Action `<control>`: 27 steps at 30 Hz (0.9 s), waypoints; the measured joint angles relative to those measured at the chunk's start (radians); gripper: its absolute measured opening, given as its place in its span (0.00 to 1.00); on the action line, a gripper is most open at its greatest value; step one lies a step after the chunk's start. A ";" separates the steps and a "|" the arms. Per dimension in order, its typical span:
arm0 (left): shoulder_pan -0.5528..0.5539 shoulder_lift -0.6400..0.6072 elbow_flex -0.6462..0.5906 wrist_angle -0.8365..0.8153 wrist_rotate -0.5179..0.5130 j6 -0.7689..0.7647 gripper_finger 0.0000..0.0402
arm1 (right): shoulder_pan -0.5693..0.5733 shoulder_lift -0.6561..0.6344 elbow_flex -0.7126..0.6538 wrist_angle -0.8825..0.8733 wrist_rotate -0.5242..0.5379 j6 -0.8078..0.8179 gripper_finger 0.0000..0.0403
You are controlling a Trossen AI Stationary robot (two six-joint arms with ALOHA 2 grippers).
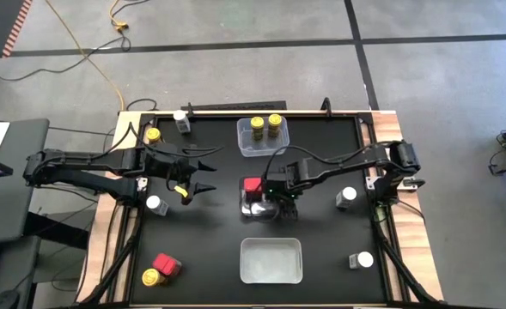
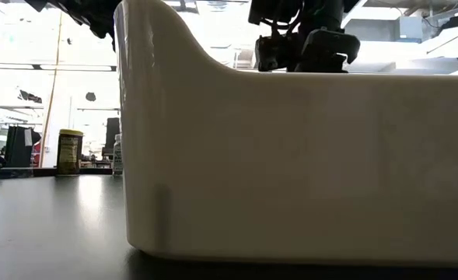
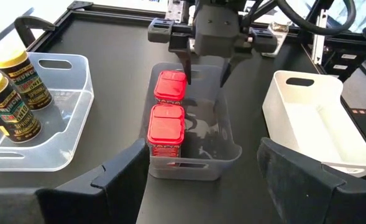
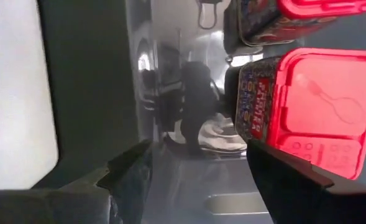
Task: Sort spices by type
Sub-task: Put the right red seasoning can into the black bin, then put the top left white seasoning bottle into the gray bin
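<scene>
Two red tins (image 3: pixel 167 118) stand side by side in a clear tub (image 3: pixel 223 158) at the table's middle. My right gripper (image 3: pixel 205 71) points down into that tub's bare half, open, with nothing between its fingers; the tins (image 4: pixel 319 106) are beside it. My left gripper (image 1: pixel 203 183) hovers open to the left of the tub, empty. Two yellow-capped jars (image 1: pixel 265 127) stand in a second clear tub (image 1: pixel 246 148) farther back. A white tub (image 1: pixel 271 260) lies nearer.
Loose spices stand on the black table: a yellow-capped jar (image 1: pixel 153 135) and a white-capped jar (image 1: pixel 181 120) far left, a white-capped jar (image 1: pixel 155 204), a red tin (image 1: pixel 167 264) with a yellow-capped jar (image 1: pixel 152 276) near left, and white-capped jars (image 1: pixel 347 197) (image 1: pixel 362 260) on the right.
</scene>
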 joint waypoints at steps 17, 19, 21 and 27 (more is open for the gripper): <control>0.000 0.000 0.000 0.000 0.000 0.012 0.71 | -0.012 0.000 0.012 -0.049 0.002 0.000 0.74; 0.000 0.000 0.000 0.000 0.000 0.015 0.71 | -0.012 -0.007 0.030 -0.077 0.003 0.000 0.74; 0.000 0.000 0.000 0.000 0.000 0.015 0.71 | -0.012 -0.028 0.048 -0.100 0.003 0.000 0.74; 0.000 0.000 0.000 0.000 0.000 -0.013 0.71 | -0.021 -0.153 0.056 -0.105 0.003 0.087 0.74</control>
